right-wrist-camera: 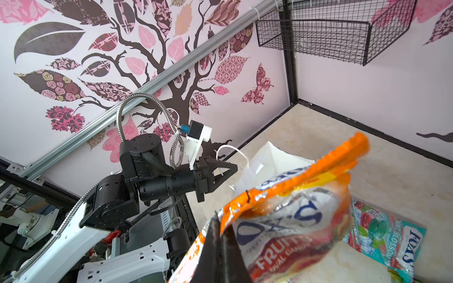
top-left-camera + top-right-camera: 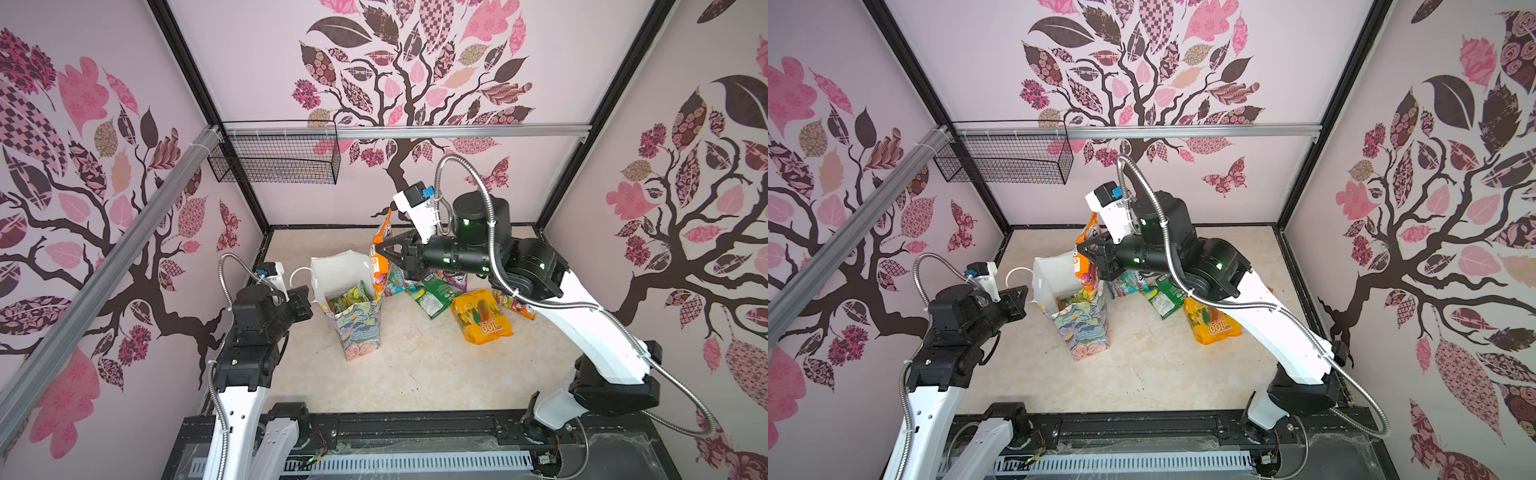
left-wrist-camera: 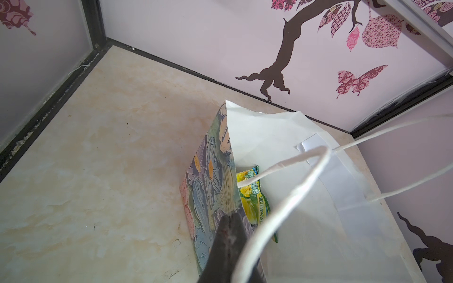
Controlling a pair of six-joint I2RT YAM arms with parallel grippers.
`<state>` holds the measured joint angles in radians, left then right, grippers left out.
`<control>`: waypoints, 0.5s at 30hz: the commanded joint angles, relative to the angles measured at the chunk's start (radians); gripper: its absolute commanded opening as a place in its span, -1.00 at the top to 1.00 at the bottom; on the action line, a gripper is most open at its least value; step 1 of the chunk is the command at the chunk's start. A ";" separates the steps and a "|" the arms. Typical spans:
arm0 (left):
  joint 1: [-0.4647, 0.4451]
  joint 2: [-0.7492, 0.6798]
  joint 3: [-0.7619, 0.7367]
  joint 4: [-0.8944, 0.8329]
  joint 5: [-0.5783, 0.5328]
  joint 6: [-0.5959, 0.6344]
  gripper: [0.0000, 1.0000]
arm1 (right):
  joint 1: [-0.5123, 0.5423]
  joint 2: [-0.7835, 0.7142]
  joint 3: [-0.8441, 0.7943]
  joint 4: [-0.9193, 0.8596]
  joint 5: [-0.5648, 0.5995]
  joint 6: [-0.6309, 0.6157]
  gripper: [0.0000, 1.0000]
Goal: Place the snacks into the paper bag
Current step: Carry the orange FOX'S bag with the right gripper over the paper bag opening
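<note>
The floral paper bag [image 2: 357, 328] [image 2: 1088, 332] stands open at mid-floor, with a yellow-green snack [image 2: 351, 295] [image 3: 252, 196] inside. My left gripper [image 2: 309, 297] [image 3: 230, 216] is shut at the bag's white cord handle [image 3: 294, 191]. My right gripper [image 2: 376, 249] [image 1: 220, 225] is shut on an orange FOX'S snack [image 2: 380, 270] [image 1: 294, 220], which hangs upright over the bag's right rim. More snacks lie right of the bag: teal [image 2: 397, 282] [image 1: 384, 235], green [image 2: 432, 295], yellow-orange [image 2: 478, 318] and purple [image 2: 457, 280].
A black wire basket [image 2: 274, 160] [image 1: 331, 36] hangs on the back wall at the left, under an aluminium rail [image 2: 457, 131]. Patterned walls close in three sides. The right arm [image 2: 582, 316] stretches over the loose snacks. Bare floor [image 2: 415, 374] lies in front of the bag.
</note>
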<state>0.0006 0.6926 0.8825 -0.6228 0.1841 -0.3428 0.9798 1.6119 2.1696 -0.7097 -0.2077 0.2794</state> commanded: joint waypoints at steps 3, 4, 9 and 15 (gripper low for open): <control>0.003 -0.010 0.010 0.002 -0.009 0.005 0.95 | 0.013 0.132 0.215 -0.085 -0.049 -0.065 1.00; 0.004 -0.011 0.010 0.003 -0.009 0.005 0.94 | 0.014 0.148 0.236 -0.091 -0.052 -0.067 1.00; 0.003 -0.012 0.007 0.006 -0.008 0.004 0.95 | 0.013 0.211 0.288 -0.105 -0.058 -0.072 1.00; 0.003 -0.014 0.009 0.006 -0.013 0.005 0.94 | 0.013 0.265 0.302 -0.101 -0.052 -0.106 1.00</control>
<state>0.0006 0.6888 0.8825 -0.6224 0.1822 -0.3431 0.9871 1.8503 2.4165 -0.8303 -0.2581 0.2207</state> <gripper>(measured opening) 0.050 0.042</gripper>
